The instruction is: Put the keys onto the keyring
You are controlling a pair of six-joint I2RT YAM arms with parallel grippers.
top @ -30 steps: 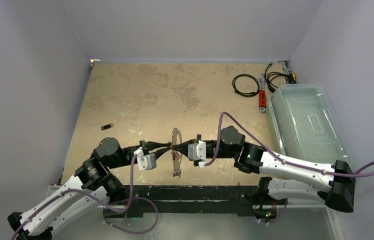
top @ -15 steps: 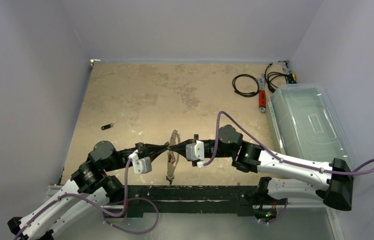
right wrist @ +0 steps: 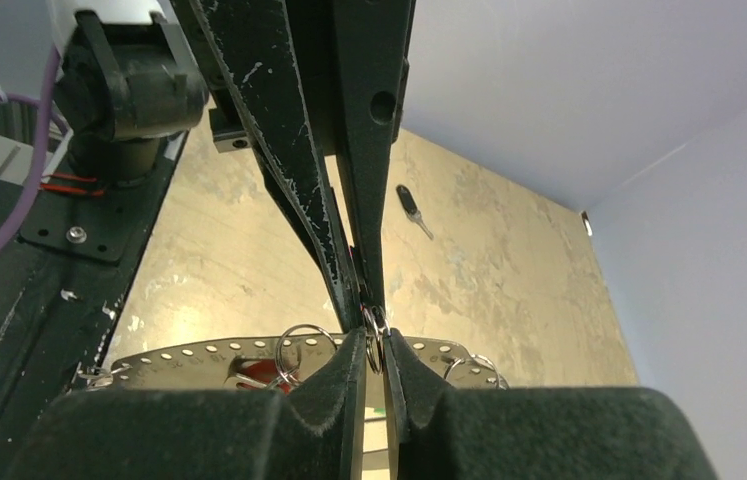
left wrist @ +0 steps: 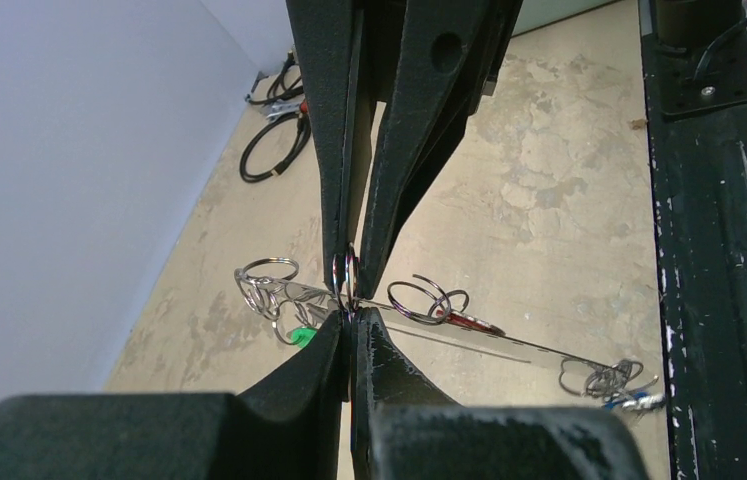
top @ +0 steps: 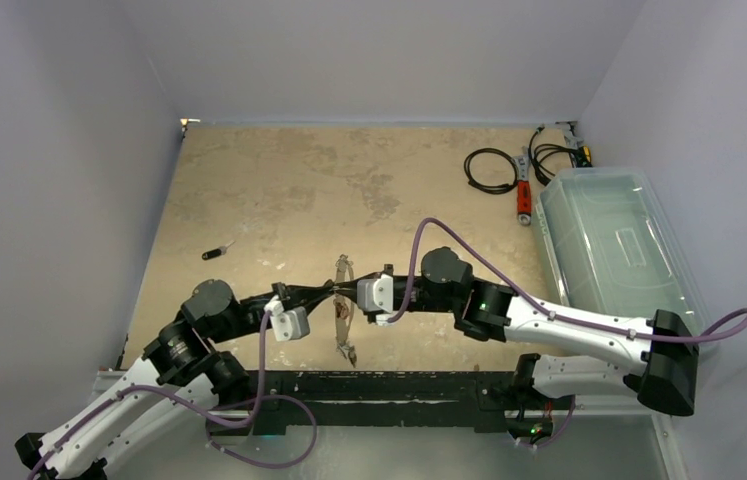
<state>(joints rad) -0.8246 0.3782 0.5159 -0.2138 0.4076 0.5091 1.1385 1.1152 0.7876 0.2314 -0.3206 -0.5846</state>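
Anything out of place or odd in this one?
A black-headed key lies alone on the left side of the table, well apart from the keyring it belongs on. Nothing else looks spilled, bent or damaged.

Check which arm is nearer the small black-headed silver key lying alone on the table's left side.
Left. The left arm bends just near-side of the small black-headed silver key; the right arm lies beyond the thin silver metal keyring hoop, farther right.
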